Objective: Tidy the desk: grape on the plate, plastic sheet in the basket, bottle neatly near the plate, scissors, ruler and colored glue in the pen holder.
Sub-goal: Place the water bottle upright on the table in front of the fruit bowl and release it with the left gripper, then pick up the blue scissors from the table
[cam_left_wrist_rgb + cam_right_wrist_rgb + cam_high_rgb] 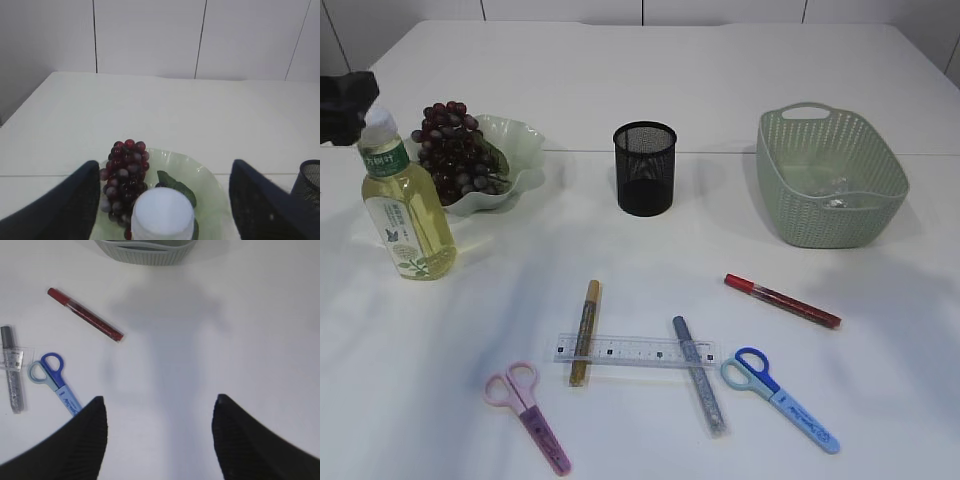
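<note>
Dark gripper fingers (60,210) are standing wide apart around a white bottle cap (162,214), dark red grapes (124,172) lying on a pale green plate (207,185) beyond.

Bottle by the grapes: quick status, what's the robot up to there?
Left gripper open, straddling bottle cap, no grip visible. Right gripper open over bare table, holding nothing. Bottle upright beside plate, grapes on it. Nothing in the way.

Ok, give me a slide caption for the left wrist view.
Left gripper open astride the bottle's white cap, with grapes on the green plate just beyond.
</note>
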Available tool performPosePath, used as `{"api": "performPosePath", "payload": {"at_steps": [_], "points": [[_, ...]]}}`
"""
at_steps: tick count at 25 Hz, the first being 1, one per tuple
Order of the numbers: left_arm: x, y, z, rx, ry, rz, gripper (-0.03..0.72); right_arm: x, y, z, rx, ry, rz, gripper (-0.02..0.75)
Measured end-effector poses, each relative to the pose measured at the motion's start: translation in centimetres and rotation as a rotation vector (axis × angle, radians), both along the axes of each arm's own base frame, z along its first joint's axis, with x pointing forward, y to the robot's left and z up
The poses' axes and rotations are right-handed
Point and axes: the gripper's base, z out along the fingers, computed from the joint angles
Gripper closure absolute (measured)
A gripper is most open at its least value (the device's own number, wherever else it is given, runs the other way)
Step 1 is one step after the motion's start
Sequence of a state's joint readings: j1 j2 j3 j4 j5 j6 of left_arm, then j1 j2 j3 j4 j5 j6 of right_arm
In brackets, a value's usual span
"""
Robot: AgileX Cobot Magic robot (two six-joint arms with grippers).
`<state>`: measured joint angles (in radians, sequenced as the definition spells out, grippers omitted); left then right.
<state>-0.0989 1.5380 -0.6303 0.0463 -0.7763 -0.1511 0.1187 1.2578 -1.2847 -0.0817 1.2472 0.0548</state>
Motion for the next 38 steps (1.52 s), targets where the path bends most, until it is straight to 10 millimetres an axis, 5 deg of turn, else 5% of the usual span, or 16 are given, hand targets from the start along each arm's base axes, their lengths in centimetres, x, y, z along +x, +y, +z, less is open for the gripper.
{"api": "performPosePath", "payload": {"at_steps": [13, 21, 27, 38], "points": [[-8.7, 1.2, 6.5, 0.008, 0.326, 0.038, 0.216, -0.2, 1.4, 0.0, 0.155, 0.019, 0.023, 0.226], [-12.9, 1.4, 12.2, 0.01, 0.567, 0.032, 0.252, -0.6, 3.4, -0.2, 0.192, 0.034, 0.18, 0.227], [-15.0, 1.5, 13.3, 0.034, 0.816, 0.024, 0.253, -1.1, 6.2, -2.3, 0.18, 0.123, 0.298, 0.227], [-16.4, 1.6, 12.6, 0.054, 0.993, 0.023, 0.253, 3.1, 9.6, -9.5, 0.127, 0.388, 0.343, 0.314]]}}
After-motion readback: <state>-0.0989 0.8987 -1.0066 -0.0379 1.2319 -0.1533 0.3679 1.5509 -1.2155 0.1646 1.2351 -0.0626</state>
